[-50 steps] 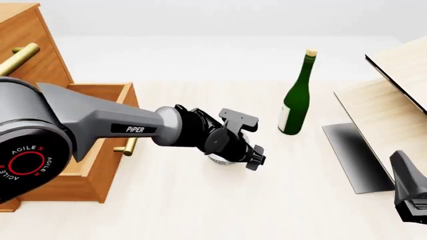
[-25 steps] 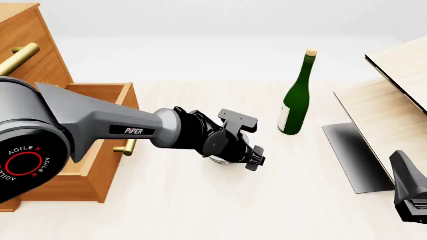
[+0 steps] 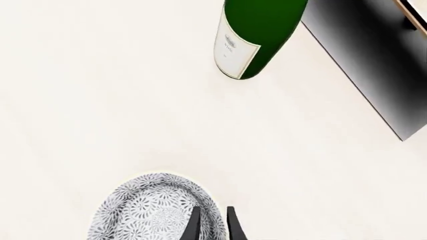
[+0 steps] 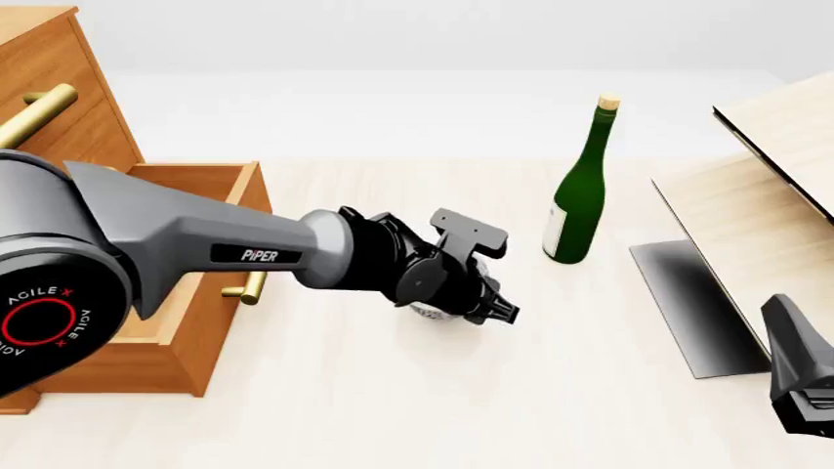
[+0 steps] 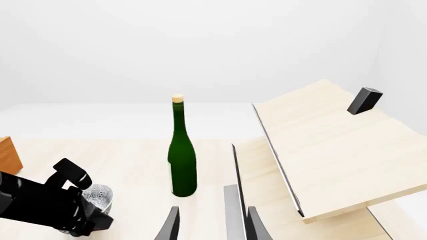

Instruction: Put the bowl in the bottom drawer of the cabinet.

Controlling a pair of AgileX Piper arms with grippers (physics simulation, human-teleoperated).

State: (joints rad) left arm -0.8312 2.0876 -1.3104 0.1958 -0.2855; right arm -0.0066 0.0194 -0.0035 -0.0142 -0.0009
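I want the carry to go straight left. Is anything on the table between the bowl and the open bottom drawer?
Nothing visible. The bowl sits at the left gripper, and bare table lies between it and the bottom drawer. The wine bottle stands on the far side.

The bowl is white with tiny blue-grey flower speckles. The bottle is dark green with a pale label and a tan cork. The cabinet is orange-brown wood with gold handles. The table is pale cream.
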